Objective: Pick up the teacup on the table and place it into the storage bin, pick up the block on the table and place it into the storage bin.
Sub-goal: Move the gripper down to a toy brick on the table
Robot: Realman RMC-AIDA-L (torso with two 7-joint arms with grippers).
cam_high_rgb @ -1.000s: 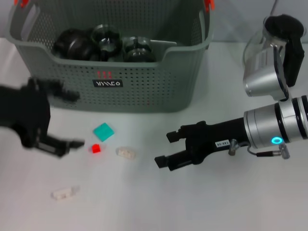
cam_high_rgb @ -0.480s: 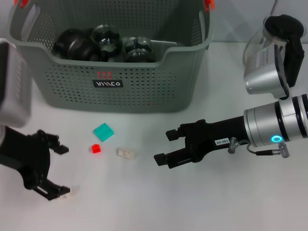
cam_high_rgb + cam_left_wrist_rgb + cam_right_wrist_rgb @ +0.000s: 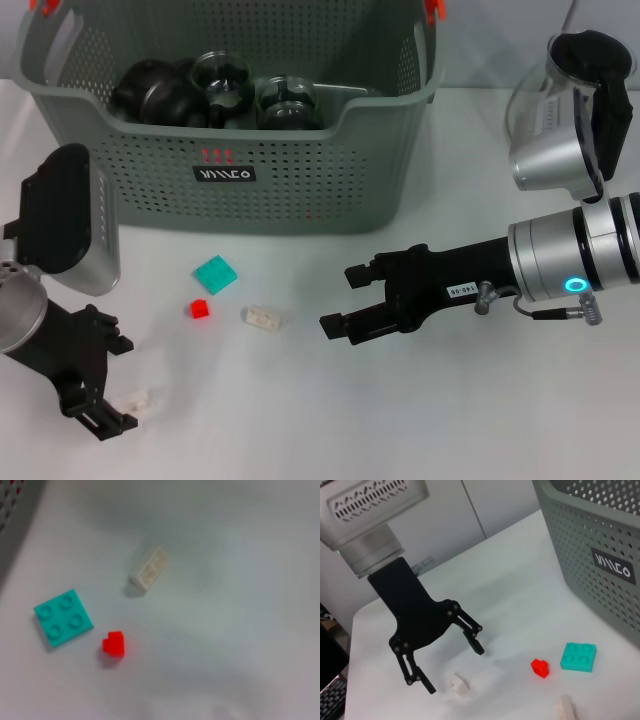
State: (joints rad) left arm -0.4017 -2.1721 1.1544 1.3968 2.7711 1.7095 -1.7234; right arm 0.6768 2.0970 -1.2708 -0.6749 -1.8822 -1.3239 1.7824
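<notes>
The grey-green storage bin (image 3: 300, 190) stands at the back and holds dark and glass cups (image 3: 222, 80); no teacup shows on the table. A teal block (image 3: 215, 273), a small red block (image 3: 199, 309) and a whitish block (image 3: 262, 317) lie in front of it; the left wrist view shows them too: teal (image 3: 63, 617), red (image 3: 114, 644), whitish (image 3: 148, 568). My left gripper (image 3: 120, 386) is open at the front left, fingers either side of a white block (image 3: 140, 402). The right wrist view shows this gripper (image 3: 455, 670) and block (image 3: 458, 685). My right gripper (image 3: 340, 302) is open and empty, right of the blocks.
A clear glass teapot (image 3: 560, 130) with a black handle stands at the back right, beside the bin. The bin's orange handle clips (image 3: 432, 10) show at its top corners. The bin's wall (image 3: 600, 545) fills the right wrist view's upper right.
My left arm has swung from beside the bin's front wall down to the front left, bringing its open gripper to the white block. The right arm has barely moved.
</notes>
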